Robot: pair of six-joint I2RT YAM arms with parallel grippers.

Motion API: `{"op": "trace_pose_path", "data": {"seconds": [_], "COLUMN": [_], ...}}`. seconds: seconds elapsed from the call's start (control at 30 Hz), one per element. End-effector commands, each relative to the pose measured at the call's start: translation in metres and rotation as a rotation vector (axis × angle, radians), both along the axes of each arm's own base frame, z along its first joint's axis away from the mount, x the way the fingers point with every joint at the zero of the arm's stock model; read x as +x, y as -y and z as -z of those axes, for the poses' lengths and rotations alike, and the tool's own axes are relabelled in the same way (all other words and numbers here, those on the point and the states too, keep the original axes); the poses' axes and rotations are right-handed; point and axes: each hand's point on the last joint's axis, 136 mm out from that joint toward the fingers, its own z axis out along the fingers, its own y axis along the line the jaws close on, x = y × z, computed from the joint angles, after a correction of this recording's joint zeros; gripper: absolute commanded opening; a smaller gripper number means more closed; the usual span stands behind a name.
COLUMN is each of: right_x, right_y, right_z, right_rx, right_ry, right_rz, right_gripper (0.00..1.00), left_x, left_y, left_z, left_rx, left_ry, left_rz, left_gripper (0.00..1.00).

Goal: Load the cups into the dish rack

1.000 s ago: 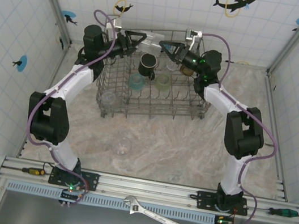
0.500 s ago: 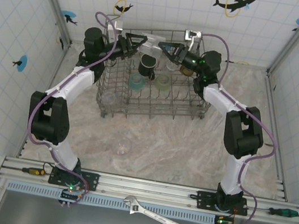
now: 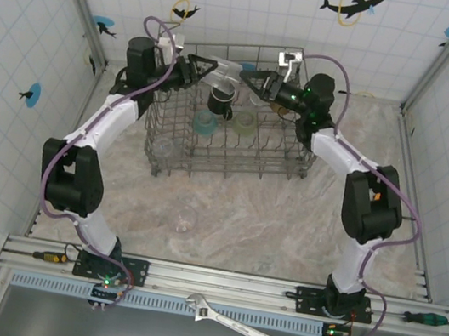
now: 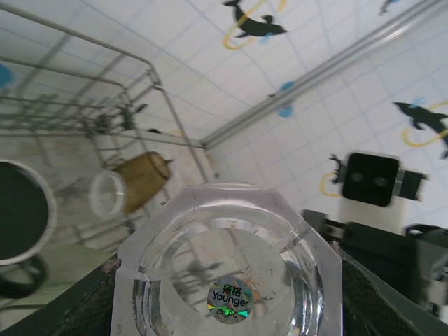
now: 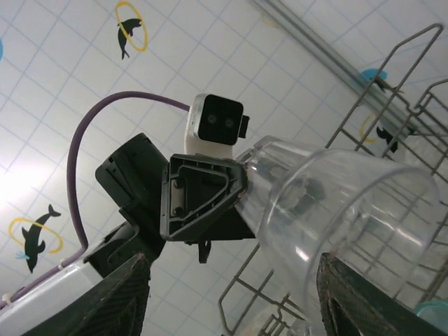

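Steadily, left fingers (image 4: 73,308) clamped on the clear glass (image 4: 224,259), right fingers (image 5: 122,297) apart, I'd seat it mouth-down between tines of the dish rack (image 3: 224,169).

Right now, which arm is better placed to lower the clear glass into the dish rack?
Left, probably: the left gripper grips the clear glass above the dish rack; the right gripper is open.

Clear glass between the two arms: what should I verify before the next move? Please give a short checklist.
1. Left fingers clamp the clear glass at its base: ok.
2. Right fingers spread open beside the glass's mouth: ok.
3. Right fingers touching the glass: cannot tell.
4. Dish rack has free tines in its near rows: ok.
5. Everything loaded: not ok, another glass stands on the table.
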Motion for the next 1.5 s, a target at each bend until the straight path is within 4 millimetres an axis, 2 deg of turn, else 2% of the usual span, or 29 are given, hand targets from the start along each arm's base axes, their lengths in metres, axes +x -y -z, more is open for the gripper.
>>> {"op": "trace_pose_path", "data": {"seconds": [0.0,0.2,0.4,0.67,0.97,1.1,1.37,1.47], "right_x": [-0.013,-0.019,-0.029,-0.037,-0.044,-0.046,-0.05,-0.05], "right_y": [0.019,0.039,0.055,0.066,0.072,0.075,0.078,0.078], "right_z": [-0.01,0.021,0.045,0.058,0.063,0.065,0.076,0.078], "right_rx": [-0.067,-0.219,-0.323,-0.359,-0.395,-0.405,-0.424,-0.427], "right_ry": [0.085,0.074,0.067,0.049,0.039,0.032,0.012,0.009], "right_rz": [0.054,0.126,0.174,0.195,0.204,0.21,0.22,0.22], "right_gripper": [0.68,0.77,0.87,0.92,0.94,0.98,1.0,1.0], "left_x": [0.004,0.007,-0.003,-0.022,-0.029,-0.033,-0.047,-0.046], "left_y": [-0.024,-0.064,-0.088,-0.092,-0.09,-0.087,-0.075,-0.081], "left_z": [-0.007,0.017,0.047,0.076,0.094,0.106,0.127,0.139], "left_rx": [0.224,0.571,0.81,1.005,1.152,1.181,1.159,1.204], "left_ry": [0.09,0.106,0.095,0.16,0.253,0.276,0.316,0.275], "left_rz": [-0.095,-0.207,-0.2,-0.02,0.15,0.254,0.427,0.45], "left_gripper": [0.0,0.0,0.0,0.0,0.0,0.0,0.0,0.0]}}
